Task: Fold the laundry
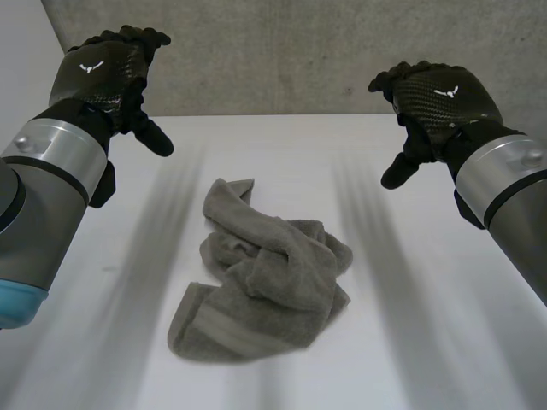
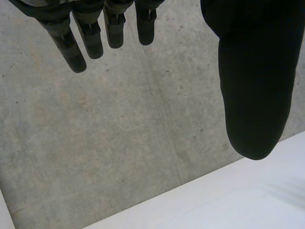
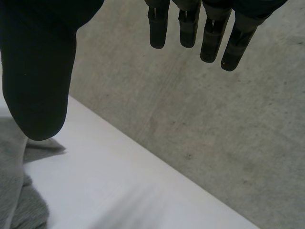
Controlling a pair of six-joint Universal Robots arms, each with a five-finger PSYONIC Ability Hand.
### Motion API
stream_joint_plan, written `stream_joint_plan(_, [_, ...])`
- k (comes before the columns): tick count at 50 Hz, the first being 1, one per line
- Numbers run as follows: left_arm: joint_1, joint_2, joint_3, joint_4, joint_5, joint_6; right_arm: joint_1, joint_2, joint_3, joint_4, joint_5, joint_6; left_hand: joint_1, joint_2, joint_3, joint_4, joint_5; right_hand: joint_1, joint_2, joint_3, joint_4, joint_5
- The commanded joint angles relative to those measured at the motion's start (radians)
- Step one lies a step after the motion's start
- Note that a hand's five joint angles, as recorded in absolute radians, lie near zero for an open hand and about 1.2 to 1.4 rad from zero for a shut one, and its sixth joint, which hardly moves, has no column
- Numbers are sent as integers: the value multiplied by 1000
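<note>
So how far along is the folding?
Done: nothing, since the towel lies crumpled in a heap on the table. In hand: nothing. The left hand and right hand hover open on either side, clear of the cloth. Left: grasp it, spread it flat, then make every fold.

White table (image 1: 282,137), grey speckled concrete wall (image 1: 282,51) right behind its far edge, soft even light
</note>
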Motion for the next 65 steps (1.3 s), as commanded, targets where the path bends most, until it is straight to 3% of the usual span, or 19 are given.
stream_joint_plan(1, [0, -42, 6, -4, 3, 1, 1, 85, -34, 170, -105, -26, 15, 22, 22, 20, -14, -27, -43, -34, -52, -52])
stream_joint_plan(6, [1, -109, 13, 2, 62, 30, 1, 202, -62, 304, -223, -8, 24, 31, 31, 29, -5, 10, -7, 2, -16, -16])
stream_joint_plan(17, [32, -316, 32, 13, 269, 257, 16, 455, -72, 105, -223, 372, 32, 40, 40, 38, 3, 42, 26, 35, 16, 17])
stream_joint_plan(23, [43, -406, 65, 15, 328, 340, 41, 515, -85, 71, -217, 405, 38, 46, 45, 44, 9, 107, 91, 99, 81, 81])
stream_joint_plan(31, [55, -536, 114, 15, 405, 390, 110, 550, -89, 19, -67, 388, 50, 57, 57, 55, 21, 174, 158, 167, 149, 149])
stream_joint_plan(34, [57, -582, 143, 15, 415, 409, 124, 550, -86, 2, -31, 365, 200, 207, 207, 205, 171, 353, 337, 346, 328, 328])
stream_joint_plan(36, [55, -625, 187, 10, 420, 421, 130, 547, -88, -7, -22, 327, 416, 423, 423, 421, 387, 601, 585, 594, 576, 576])
stream_joint_plan(40, [55, -672, 236, 6, 425, 430, 130, 540, -92, -10, -21, 284, 525, 532, 532, 530, 496, 874, 858, 867, 849, 849])
stream_joint_plan(42, [54, -717, 293, 1, 432, 450, 130, 529, -102, -29, -22, 242, 850, 857, 857, 855, 821, 1193, 1177, 1186, 1168, 1168])
stream_joint_plan(47, [51, -740, 376, 7, 420, 504, 130, 503, -132, -79, -28, 111, 1217, 1225, 1225, 1223, 1188, 1195, 1179, 1188, 1169, 1169])
stream_joint_plan(49, [49, -734, 398, 12, 411, 516, 130, 495, -148, -96, -27, 41, 1218, 1225, 1225, 1223, 1189, 1195, 1179, 1188, 1169, 1169])
stream_joint_plan(51, [41, -704, 459, 44, 362, 516, 131, 474, -201, -139, -18, -150, 1218, 1225, 1225, 1223, 1189, 1195, 1179, 1188, 1169, 1169])
stream_joint_plan(52, [41, -703, 459, 44, 362, 516, 131, 474, -201, -139, -18, -151, 1218, 1225, 1225, 1223, 1189, 1195, 1179, 1188, 1169, 1169])
stream_joint_plan(54, [26, -661, 517, 114, 301, 496, 131, 446, -264, -218, -12, -337, 1218, 1225, 1225, 1223, 1189, 1195, 1179, 1188, 1169, 1169])
stream_joint_plan(55, [26, -660, 517, 114, 300, 496, 131, 446, -264, -219, -12, -338, 1218, 1225, 1225, 1223, 1189, 1195, 1179, 1188, 1169, 1169])
stream_joint_plan(57, [-8, -604, 557, 198, 236, 451, 131, 416, -307, -367, 4, -486, 1218, 1225, 1225, 1223, 1189, 1195, 1179, 1188, 1169, 1169])
stream_joint_plan(58, [-8, -604, 557, 199, 236, 450, 131, 415, -307, -368, 4, -487, 1218, 1225, 1225, 1223, 1189, 1195, 1179, 1188, 1169, 1169])
stream_joint_plan(60, [-28, -532, 556, 271, 152, 380, 131, 368, -310, -563, 25, -583, 1218, 1225, 1225, 1223, 1189, 1195, 1179, 1188, 1169, 1169])
stream_joint_plan(65, [-52, -446, 449, 297, 72, 322, 137, 325, -266, -665, 27, -623, 1218, 1225, 1225, 1223, 1189, 1195, 1179, 1188, 1169, 1169])
